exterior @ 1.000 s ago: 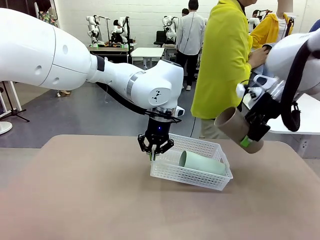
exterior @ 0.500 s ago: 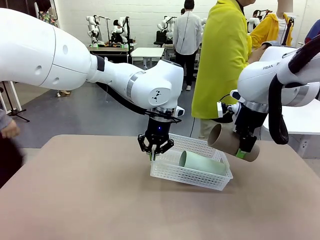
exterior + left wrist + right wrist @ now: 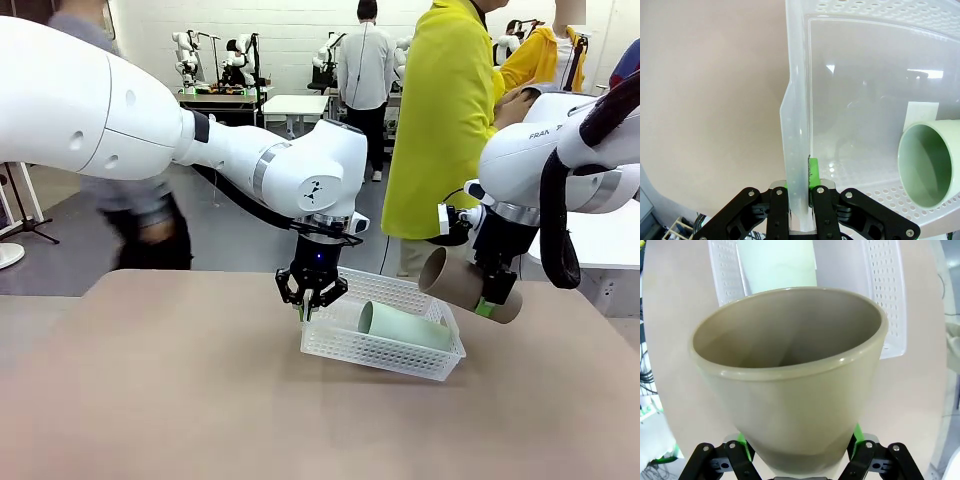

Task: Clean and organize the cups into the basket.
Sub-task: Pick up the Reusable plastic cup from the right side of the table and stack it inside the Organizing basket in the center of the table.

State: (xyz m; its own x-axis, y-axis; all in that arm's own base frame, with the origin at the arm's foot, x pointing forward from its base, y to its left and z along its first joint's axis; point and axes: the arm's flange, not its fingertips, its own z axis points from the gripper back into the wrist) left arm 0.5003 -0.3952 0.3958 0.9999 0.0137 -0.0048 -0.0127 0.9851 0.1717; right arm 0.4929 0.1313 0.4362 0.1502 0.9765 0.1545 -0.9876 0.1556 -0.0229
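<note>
While my left gripper (image 3: 311,300) pinches the basket (image 3: 385,357) by its rim, green cup (image 3: 405,325) lying inside, my right gripper (image 3: 493,298) squeezes a brown cup (image 3: 462,282) just above its end. Next, I should slide it in.

Cup (image 3: 790,385) base hidden in right claw (image 3: 800,447)

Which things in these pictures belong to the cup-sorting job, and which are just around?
Job: basket, gripped at its rim by the left gripper; mint cup lying inside it; brown cup held in the right gripper.
Just around: table; person in yellow; passer-by behind the table.
</note>
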